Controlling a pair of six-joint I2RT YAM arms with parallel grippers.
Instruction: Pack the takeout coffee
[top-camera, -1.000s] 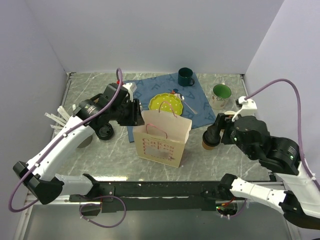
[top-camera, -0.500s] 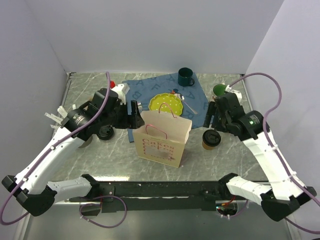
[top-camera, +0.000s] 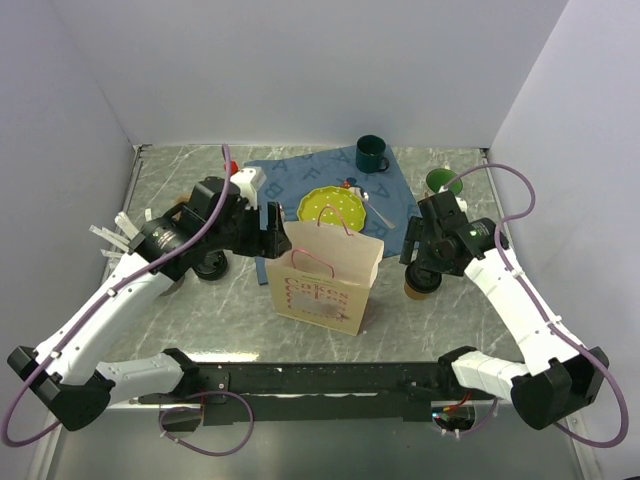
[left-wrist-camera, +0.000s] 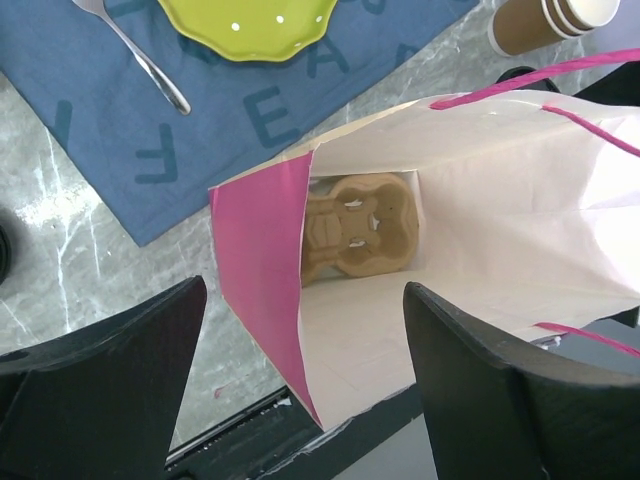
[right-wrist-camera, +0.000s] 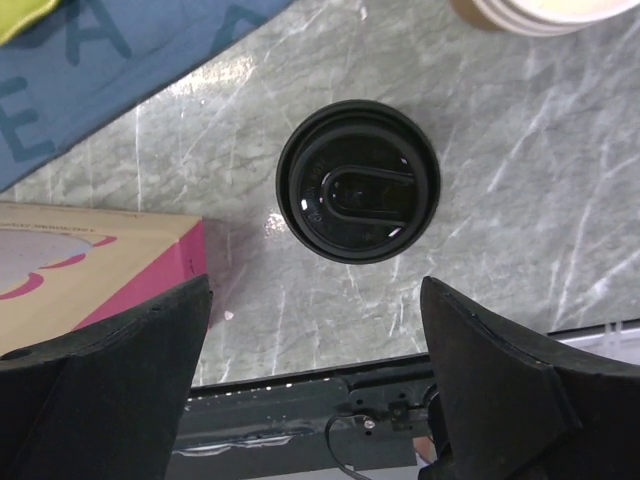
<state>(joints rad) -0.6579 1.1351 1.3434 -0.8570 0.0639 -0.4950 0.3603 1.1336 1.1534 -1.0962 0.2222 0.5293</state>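
Landmark: you have a paper bag (top-camera: 325, 285) standing open on the grey marbled tabletop (top-camera: 230, 310); every place below is read from it.
Far left of bag: white plastic cutlery (top-camera: 113, 237), fanned out near the table's edge.
Left of bag: a round black lid (top-camera: 208, 267), half under your left arm; you cannot tell what it sits on.
Left gripper (left-wrist-camera: 305, 300): your jaws are spread wide over the bag's left rim, holding nothing.
Inside bag: a moulded pulp cup carrier (left-wrist-camera: 358, 235), lying on the bottom.
Behind bag: a blue placemat (top-camera: 295, 180) bearing a lime plate (top-camera: 333, 207) and a spoon (top-camera: 381, 216); a dark green mug (top-camera: 372, 153) at its far edge.
Just right of bag: the takeout coffee (right-wrist-camera: 357, 195), upright on the tabletop, black lid on, outside the bag.
Right gripper (right-wrist-camera: 318, 290): your jaws are wide apart, hovering above the coffee and clear of it, gripping nothing.
Behind-right of bag: a stack of tan paper cups (left-wrist-camera: 550, 20); a light green mug (top-camera: 440, 180), partly hidden by your right arm.
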